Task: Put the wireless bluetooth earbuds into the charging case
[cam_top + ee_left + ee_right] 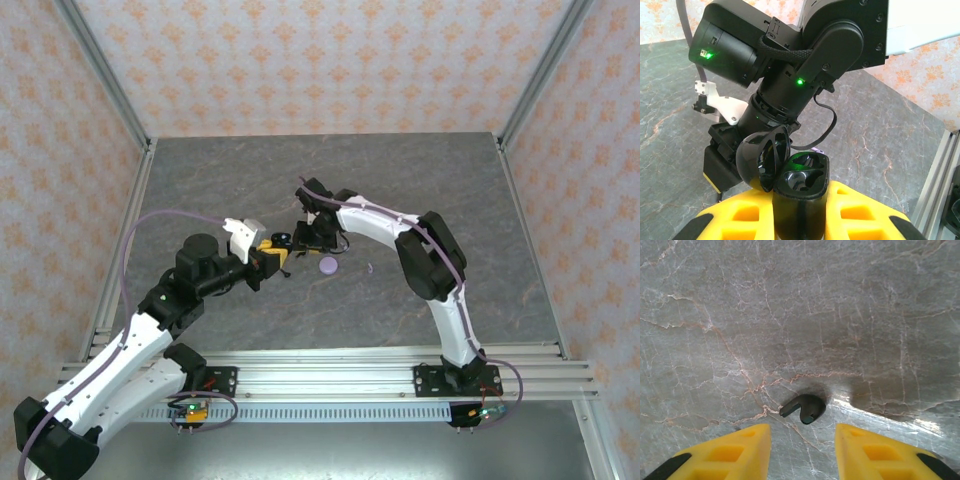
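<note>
My left gripper (801, 201) is shut on the black charging case (805, 176), held upright between its yellow fingers. The case's lid (762, 157) is swung open to the left and both sockets are empty. From above, the case (282, 241) and the left gripper (272, 250) sit at the table's middle. One black earbud (804, 408) with a short stem lies on the marble, just ahead of my right gripper (802, 450). That gripper's yellow jaws are open with nothing between them. From above, the right gripper (303, 237) hangs right beside the case. A tiny lavender earbud (370, 268) lies to its right.
A round lavender disc (329, 265) lies on the grey marble table (420, 180), just right of the two grippers. The right arm's black wrist (790, 60) looms close behind the held case. Patterned walls and metal posts (118, 110) ring the table.
</note>
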